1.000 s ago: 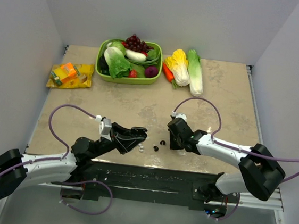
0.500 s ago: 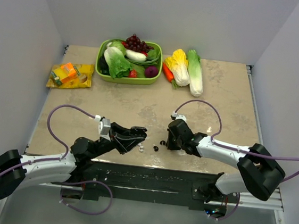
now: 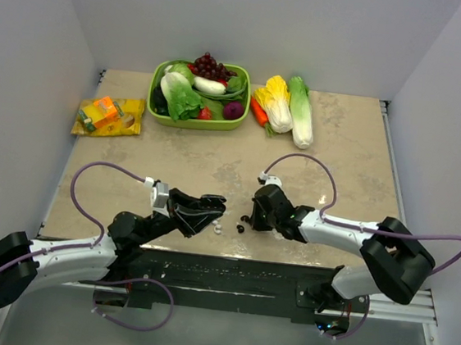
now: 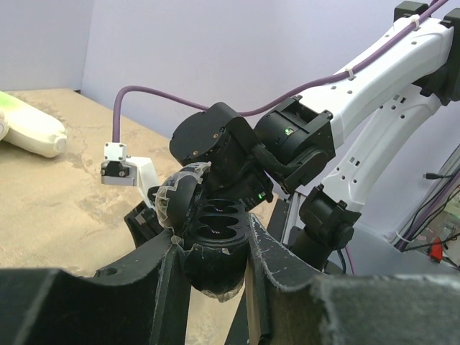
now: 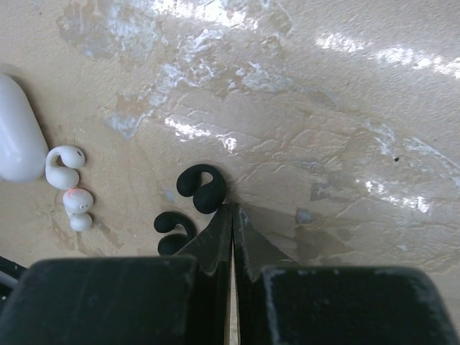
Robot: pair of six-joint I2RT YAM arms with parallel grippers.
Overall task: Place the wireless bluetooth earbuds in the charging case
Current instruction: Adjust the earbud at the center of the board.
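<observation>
My left gripper (image 4: 213, 248) is shut on the black charging case (image 4: 215, 233), held lid-open above the table with its dark sockets showing. In the top view that case (image 3: 205, 206) hangs near the front edge. Two black earbuds (image 5: 201, 188) (image 5: 172, 228) and two white earbuds (image 5: 63, 164) (image 5: 77, 207) lie loose on the table. My right gripper (image 5: 232, 208) is shut with nothing between its fingers. Its tips rest on the table, right beside the upper black earbud. From above, the right gripper (image 3: 249, 218) sits just right of the black earbuds (image 3: 240, 228) and the white earbuds (image 3: 218, 229).
A smooth white rounded object (image 5: 16, 136) lies left of the white earbuds. At the back stand a green basket of vegetables (image 3: 159, 109), cabbages and a carrot (image 3: 285, 104), and an orange snack packet (image 3: 107, 116). The table's front edge runs just below the earbuds.
My right gripper has shifted left toward the black earbuds and closed its last small gap. The left arm and the case have stayed put.
</observation>
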